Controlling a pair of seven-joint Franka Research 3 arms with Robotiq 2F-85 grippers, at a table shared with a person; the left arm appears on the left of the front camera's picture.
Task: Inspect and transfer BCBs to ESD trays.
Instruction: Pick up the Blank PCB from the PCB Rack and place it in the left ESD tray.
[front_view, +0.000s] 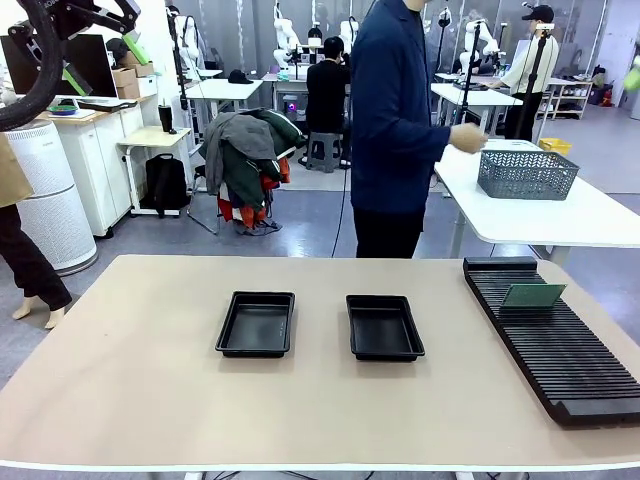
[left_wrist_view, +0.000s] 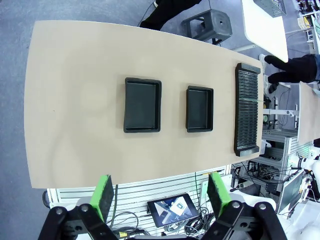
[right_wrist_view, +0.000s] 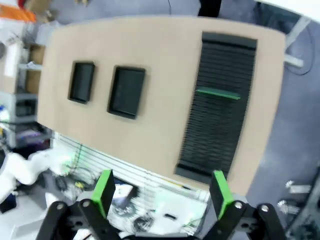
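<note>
On rack (front_view: 560, 360) at right: one BCB (front_view: 532, 295) standing in a slot, edge up, likely for easy pinch | ESD trays (front_view: 255, 352) mid-table (front_view: 130, 380), empty, ready to receive | left fingers (left_wrist_view: 103, 195), right fingers (right_wrist_view: 104, 190) spread wide, empty, high above.

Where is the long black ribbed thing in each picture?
Front view: the rack lies along the table's right side, with a green board standing in it near its far end.
Left wrist view: the rack is the upright strip at picture right, near the table's edge.
Right wrist view: the rack runs top to bottom, right of the middle.
Shared landmark: the black tray beside it, the rack's nearest neighbour in every view.
</note>
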